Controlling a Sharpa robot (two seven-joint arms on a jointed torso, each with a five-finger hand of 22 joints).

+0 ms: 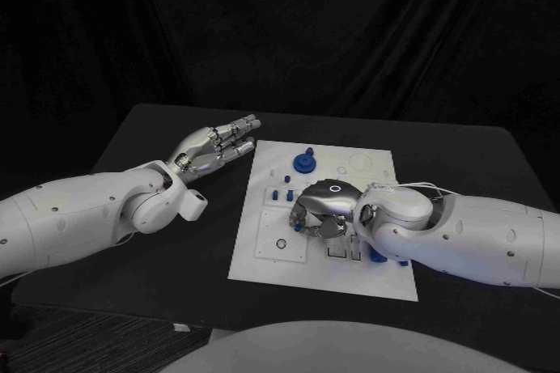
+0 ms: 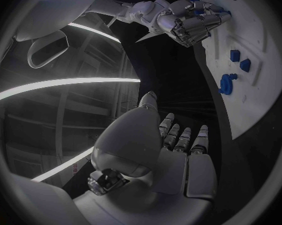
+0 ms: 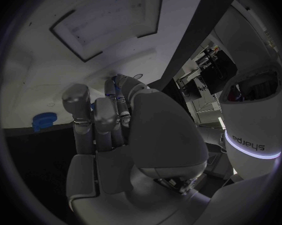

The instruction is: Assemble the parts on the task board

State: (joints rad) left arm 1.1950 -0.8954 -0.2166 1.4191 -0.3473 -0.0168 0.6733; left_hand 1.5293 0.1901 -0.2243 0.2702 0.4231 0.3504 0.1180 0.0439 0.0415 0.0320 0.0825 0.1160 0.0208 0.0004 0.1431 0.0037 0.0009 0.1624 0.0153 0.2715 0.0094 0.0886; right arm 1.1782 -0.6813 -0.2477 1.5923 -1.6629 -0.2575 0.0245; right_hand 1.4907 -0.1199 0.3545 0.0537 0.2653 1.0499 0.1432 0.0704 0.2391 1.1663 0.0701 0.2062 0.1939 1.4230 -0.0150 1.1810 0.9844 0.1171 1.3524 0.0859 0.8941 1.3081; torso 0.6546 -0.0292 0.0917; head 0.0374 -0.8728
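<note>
The white task board (image 1: 315, 272) lies in the middle of the black table. My right hand (image 1: 321, 211) is bent down over the board's middle with its fingers curled, and it pinches a small blue part (image 1: 299, 225) at its fingertips. The left wrist view shows that right hand (image 2: 188, 22) on the board (image 2: 256, 100) with blue at its fingertips. A round blue gear-like part (image 1: 304, 161) stands near the board's far edge; small blue pegs (image 1: 280, 195) stand left of the hand. My left hand (image 1: 216, 150) hovers off the board's far left corner, fingers straight, holding nothing.
More blue parts (image 1: 380, 258) lie on the board close under my right forearm. A small ring-shaped socket (image 1: 282, 243) sits near the board's left edge. Bare black table surrounds the board, with its front edge close to my body.
</note>
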